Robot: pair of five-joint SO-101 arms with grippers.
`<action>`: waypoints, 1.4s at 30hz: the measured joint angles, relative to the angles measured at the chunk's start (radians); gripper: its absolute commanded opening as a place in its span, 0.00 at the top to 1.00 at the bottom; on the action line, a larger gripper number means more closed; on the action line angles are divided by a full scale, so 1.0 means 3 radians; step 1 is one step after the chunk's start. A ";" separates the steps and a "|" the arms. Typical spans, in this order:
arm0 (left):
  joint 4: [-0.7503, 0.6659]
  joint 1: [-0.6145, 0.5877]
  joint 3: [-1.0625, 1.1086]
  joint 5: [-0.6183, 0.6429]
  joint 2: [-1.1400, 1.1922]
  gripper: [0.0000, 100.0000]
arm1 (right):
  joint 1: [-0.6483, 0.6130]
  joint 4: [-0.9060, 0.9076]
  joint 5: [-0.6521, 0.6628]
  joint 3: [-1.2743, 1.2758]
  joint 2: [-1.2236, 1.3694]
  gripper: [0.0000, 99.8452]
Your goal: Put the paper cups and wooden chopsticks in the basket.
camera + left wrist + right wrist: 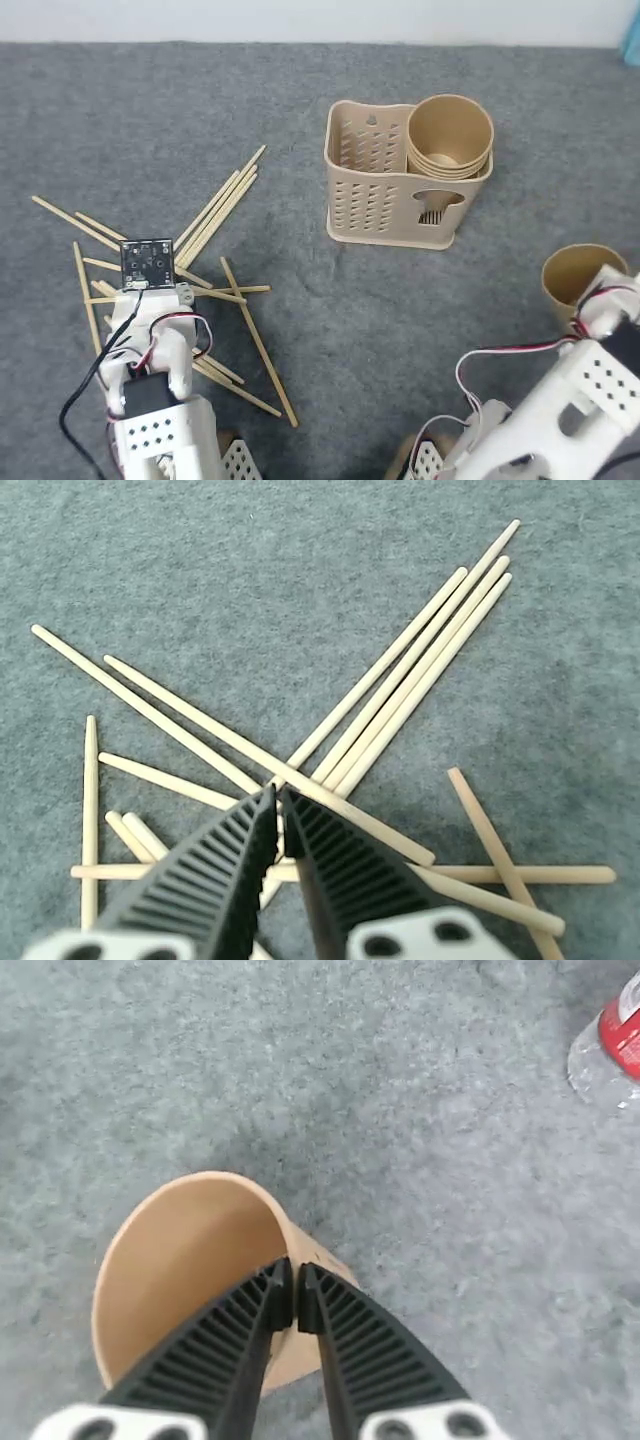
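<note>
I saw my left gripper (pixel 279 798) pinched nearly closed over scattered wooden chopsticks (pixel 400 695) on grey carpet (pixel 300 90), my right gripper (pixel 295 1282) clamped on a loose paper cup (pixel 180 1260) at its rim, well apart from the basket (pixel 370 190), stacked cups (pixel 450 130) in one compartment

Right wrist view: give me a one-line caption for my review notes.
Right gripper closed on the rim of an upright paper cup on grey carpet.

Mottled grey worktop (pixel 150 110), beige basket (pixel 365 205) dotted with rows of holes, tan paper cups (pixel 450 135), matching tan single cup (pixel 170 1270), pale wooden chopsticks (pixel 215 210), black ribbed left hand (pixel 279 798) and right hand (pixel 296 1272), white arms (pixel 160 430).
</note>
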 measured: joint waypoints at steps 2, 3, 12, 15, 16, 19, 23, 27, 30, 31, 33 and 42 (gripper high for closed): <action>0.0000 0.0000 0.0000 0.0000 0.0000 0.98 | 0.0087 -0.0148 0.0000 0.0092 0.0000 0.93; 0.0000 0.0000 0.0000 0.0000 0.0000 0.98 | 0.0128 -0.0174 0.0000 0.0097 0.0000 0.90; 0.0000 0.0000 0.0000 0.0000 0.0000 0.98 | 0.0501 -0.0225 0.0245 0.0138 0.0000 0.84; 0.0000 0.0000 0.0000 0.0000 0.0000 0.98 | 0.0532 -0.0230 0.0358 0.0138 0.0000 0.84; 0.0000 0.0000 0.0000 0.0000 0.0000 0.98 | 0.0537 -0.0230 0.0373 0.0138 0.0000 0.84; 0.0000 0.0000 0.0000 0.0000 0.0000 0.98 | 0.0552 -0.0230 0.0409 0.0138 0.0000 0.84; 0.0000 0.0000 0.0000 0.0000 0.0000 0.98 | 0.0552 -0.0230 0.0481 0.0138 0.0000 0.84; 0.0000 0.0000 0.0000 0.0000 0.0000 0.98 | 0.0552 -0.0230 0.0501 0.0138 0.0000 0.84; 0.0000 0.0000 0.0000 0.0000 0.0000 0.98 | 0.0552 -0.0230 0.0501 0.0138 0.0015 0.84; 0.0000 0.0000 0.0000 0.0000 0.0000 0.98 | 0.0552 -0.0230 0.0501 0.0138 0.0051 0.84; 0.0000 0.0000 0.0000 0.0000 0.0000 0.98 | 0.0552 -0.0230 0.0501 0.0138 0.0199 0.84; 0.0000 0.0000 0.0000 0.0000 0.0000 0.98 | 0.0552 -0.0286 0.0501 -0.0169 0.1217 0.87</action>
